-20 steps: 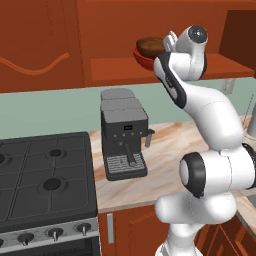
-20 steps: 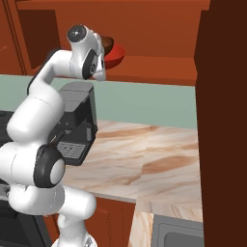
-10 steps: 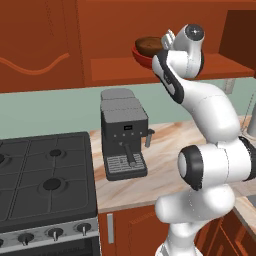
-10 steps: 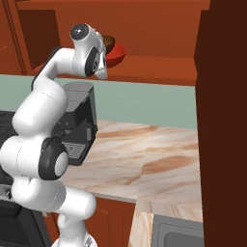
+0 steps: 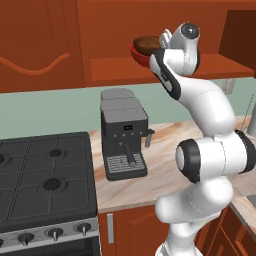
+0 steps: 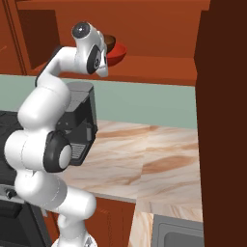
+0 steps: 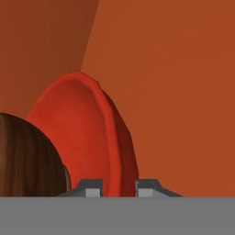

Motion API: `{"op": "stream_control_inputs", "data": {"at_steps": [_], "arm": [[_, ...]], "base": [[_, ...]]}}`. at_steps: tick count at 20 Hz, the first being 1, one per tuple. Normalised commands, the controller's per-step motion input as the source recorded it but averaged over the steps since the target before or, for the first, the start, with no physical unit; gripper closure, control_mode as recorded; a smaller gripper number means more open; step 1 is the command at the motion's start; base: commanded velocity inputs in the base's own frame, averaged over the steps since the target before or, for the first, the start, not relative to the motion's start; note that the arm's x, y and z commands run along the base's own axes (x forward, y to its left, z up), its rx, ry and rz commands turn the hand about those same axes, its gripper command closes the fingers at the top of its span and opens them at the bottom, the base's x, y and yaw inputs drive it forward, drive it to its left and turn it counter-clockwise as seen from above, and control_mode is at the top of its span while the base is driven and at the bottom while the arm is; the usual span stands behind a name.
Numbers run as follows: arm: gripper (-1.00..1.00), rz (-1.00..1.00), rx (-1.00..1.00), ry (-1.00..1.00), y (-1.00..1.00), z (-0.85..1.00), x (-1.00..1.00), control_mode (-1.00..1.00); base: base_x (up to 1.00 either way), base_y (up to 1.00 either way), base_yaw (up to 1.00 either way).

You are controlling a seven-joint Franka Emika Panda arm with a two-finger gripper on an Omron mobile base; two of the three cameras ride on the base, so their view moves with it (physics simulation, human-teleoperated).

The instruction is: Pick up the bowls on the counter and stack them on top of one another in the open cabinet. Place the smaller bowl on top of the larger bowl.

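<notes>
i'm keeping the claw (image 7: pixel 119 186) pinching the red bowl's (image 7: pixel 87 133) rim, the brown bowl (image 5: pixel 147 44) nesting inside, both hanging over the open cabinet's shelf (image 5: pixel 120 67) for setting down

Arm (image 5: pixel 210 105) raised high, wrist bent forward, jaws nearly closed.

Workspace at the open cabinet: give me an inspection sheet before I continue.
Surface: counter, marbled stone, carries a coffee machine.
Job's things: brown bowl sits in the red bowl at the open cabinet shelf.
Clutter: nothing seen.
Grippers: gripper shut on the red bowl's rim, one finger inside, one outside.
Cables: nothing seen.
Surroundings: gas stove left of the counter; sink corner at right.
</notes>
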Motion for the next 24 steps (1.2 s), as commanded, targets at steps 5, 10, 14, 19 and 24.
{"op": "stream_control_inputs", "data": {"at_steps": [5,10,14,19,24], "arm": [[1.00,0.00,-0.01,0.00,0.05,-0.09,0.21,-1.00],[1.00,0.00,0.00,0.00,0.09,-0.06,0.10,-1.00],[1.00,0.00,0.00,0.00,0.09,-0.06,0.02,-1.00],[1.00,0.00,0.00,0.00,0.12,-0.09,0.00,-1.00],[1.00,0.00,-0.01,0.00,0.13,-0.10,0.00,-1.00]], "base": [[0.00,0.00,0.00],[0.00,0.00,0.00],[0.00,0.00,0.00],[0.00,0.00,0.00],[0.00,0.00,0.00]]}}
